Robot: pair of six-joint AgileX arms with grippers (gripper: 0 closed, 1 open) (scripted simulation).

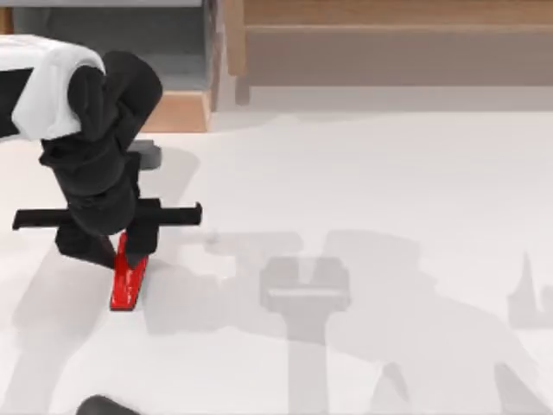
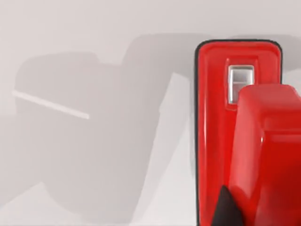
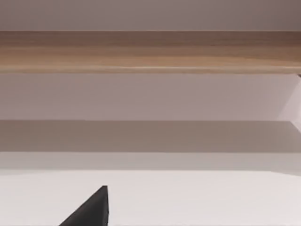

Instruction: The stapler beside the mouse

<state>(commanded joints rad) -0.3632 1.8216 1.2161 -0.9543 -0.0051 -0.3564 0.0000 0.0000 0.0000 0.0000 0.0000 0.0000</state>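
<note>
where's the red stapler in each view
Top view: the glossy red stapler lies on the white table at the left, under the left tool.
Left wrist view: it lies close up at the picture's right.
Right wrist view: not in it.
Shared landmark: the white table.

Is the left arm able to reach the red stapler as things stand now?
Probably yes. The left gripper is already directly over the stapler at the table's left side, and nothing lies between them.
</note>
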